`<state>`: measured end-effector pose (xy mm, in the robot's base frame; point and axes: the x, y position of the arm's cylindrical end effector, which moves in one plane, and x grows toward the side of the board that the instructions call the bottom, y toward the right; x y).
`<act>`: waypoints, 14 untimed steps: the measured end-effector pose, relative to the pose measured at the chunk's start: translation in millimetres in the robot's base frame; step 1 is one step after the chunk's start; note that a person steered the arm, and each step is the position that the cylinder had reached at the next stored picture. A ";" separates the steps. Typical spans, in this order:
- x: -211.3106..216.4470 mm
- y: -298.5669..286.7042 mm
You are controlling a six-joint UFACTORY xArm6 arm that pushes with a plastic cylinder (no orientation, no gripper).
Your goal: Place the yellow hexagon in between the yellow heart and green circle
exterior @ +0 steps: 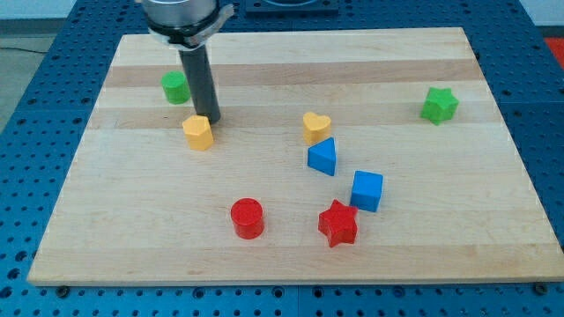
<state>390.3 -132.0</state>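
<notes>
A pale wooden bench [291, 255] sits on a blue perforated surface [546, 106]. Right of centre, a blue triangle [322, 157], blue cube [367, 190] and red star [337, 223] cluster below the yellow heart [316, 127]; a red cylinder [247, 217] stands lower centre, a green star [439, 104] upper right. Upper left, the green circle [175, 86]. The end effector is a plain rod with nothing to open or close; the tip [208, 121] touches the yellow hexagon [198, 133] at its upper edge, left of centre.
</notes>
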 end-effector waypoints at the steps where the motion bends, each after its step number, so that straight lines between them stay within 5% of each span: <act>1: 6.0 27.5; 4: 27.8 -21.0; 6: -8.4 160.9; 11: 79.0 101.7; 12: 55.8 125.6; 14: 86.9 234.5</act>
<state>477.2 102.5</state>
